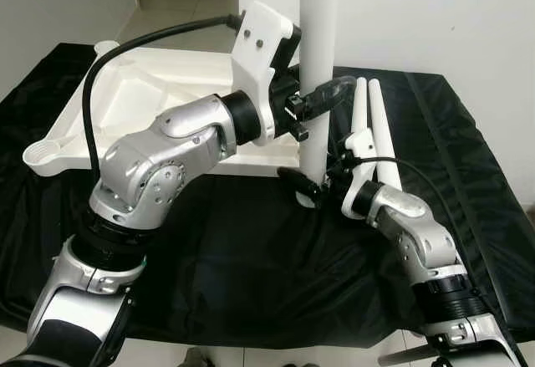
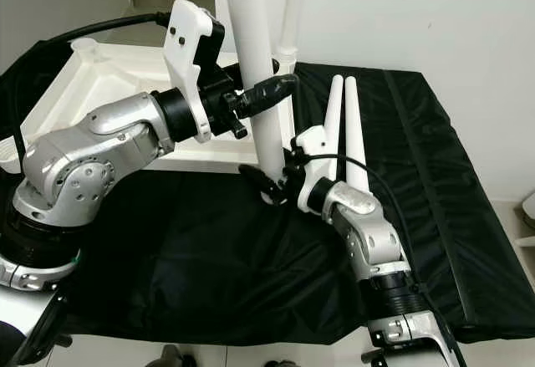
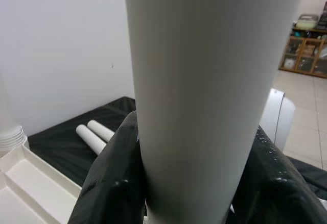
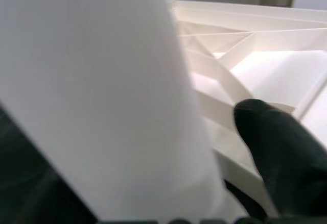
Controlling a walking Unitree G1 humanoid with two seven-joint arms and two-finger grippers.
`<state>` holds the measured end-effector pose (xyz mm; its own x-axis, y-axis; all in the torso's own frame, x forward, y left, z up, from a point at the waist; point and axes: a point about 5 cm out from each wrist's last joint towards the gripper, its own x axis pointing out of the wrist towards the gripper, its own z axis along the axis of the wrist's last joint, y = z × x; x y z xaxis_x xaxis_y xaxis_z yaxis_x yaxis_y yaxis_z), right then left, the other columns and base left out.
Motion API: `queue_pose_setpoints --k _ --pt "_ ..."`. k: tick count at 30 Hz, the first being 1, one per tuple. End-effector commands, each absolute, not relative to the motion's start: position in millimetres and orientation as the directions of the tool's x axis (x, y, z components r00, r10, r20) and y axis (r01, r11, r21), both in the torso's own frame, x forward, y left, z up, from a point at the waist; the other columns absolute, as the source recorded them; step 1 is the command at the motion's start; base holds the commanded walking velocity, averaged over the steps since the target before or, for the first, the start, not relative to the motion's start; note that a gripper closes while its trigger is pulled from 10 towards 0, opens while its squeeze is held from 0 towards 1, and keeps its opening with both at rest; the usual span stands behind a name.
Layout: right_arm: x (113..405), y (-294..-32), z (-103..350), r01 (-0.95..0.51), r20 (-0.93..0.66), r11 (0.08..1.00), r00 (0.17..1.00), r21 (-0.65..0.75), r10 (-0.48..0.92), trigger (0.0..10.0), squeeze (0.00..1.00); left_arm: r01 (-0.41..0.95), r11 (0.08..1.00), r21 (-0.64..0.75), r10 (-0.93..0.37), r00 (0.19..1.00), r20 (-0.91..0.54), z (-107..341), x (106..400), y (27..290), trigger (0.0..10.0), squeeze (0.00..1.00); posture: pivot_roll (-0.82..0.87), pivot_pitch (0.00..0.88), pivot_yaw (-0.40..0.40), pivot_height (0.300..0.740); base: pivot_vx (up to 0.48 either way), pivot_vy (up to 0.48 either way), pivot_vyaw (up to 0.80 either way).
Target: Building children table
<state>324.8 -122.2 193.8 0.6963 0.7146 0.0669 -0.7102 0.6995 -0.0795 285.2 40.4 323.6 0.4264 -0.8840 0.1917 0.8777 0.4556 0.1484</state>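
Upright between both grippers is a white table leg (image 1: 317, 66), its foot hanging free in front of the near edge of the upturned white tabletop (image 1: 159, 91). The left gripper (image 1: 322, 93) is clamped around the leg partway up, a finger (image 3: 110, 183) on either side. The right gripper (image 1: 303, 187) sits lower, at the leg's base, its fingers open around it. Just behind the right gripper, two more white legs (image 1: 374, 120) lie side by side on the black cloth (image 1: 251, 258) covering the work surface.
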Motion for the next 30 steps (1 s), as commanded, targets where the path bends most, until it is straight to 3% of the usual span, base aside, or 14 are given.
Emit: queue_pose_setpoints --k 1,6,7,13,19,30 --pt "327.4 -126.5 201.3 -0.685 0.101 0.725 0.718 -0.070 0.689 10.0 1.00 0.886 0.439 0.148 -0.895 0.418 0.156 319.9 284.3 37.2 10.0 0.00 -0.01 0.085 -0.009 0.740 0.000 0.000 0.00" --pt "328.2 -121.5 205.3 -0.656 0.126 0.750 0.739 -0.084 0.661 10.0 1.00 0.861 0.493 0.130 -0.868 0.476 0.140 322.7 290.0 41.2 10.0 0.00 -0.01 0.078 -0.010 0.740 0.000 0.000 0.00" --pt "325.2 -116.0 206.8 -0.673 0.132 0.733 0.721 -0.100 0.680 10.0 0.00 0.842 0.519 0.147 -0.855 0.508 0.106 320.8 296.1 41.7 10.0 0.00 -0.01 0.075 -0.010 0.740 0.000 0.000 0.00" --pt "321.8 -110.3 208.0 -0.696 0.133 0.708 0.696 -0.114 0.706 10.0 0.00 0.820 0.556 0.135 -0.831 0.549 0.087 320.1 303.7 43.4 10.0 0.00 -0.01 0.072 -0.013 0.740 0.000 0.000 0.00" --pt "318.1 -103.9 207.5 -0.707 0.121 0.693 0.682 -0.145 0.721 10.0 0.00 0.761 0.645 0.072 -0.764 0.642 0.063 322.7 319.7 48.6 10.0 0.00 -0.01 0.066 -0.016 0.740 0.000 0.000 0.00" --pt "313.9 -91.7 196.8 -0.645 0.108 0.753 0.746 -0.126 0.657 10.0 0.00 0.704 0.709 0.046 -0.705 0.704 0.089 333.4 328.9 55.1 10.0 0.00 -0.01 0.057 -0.013 0.740 0.000 0.000 0.00"
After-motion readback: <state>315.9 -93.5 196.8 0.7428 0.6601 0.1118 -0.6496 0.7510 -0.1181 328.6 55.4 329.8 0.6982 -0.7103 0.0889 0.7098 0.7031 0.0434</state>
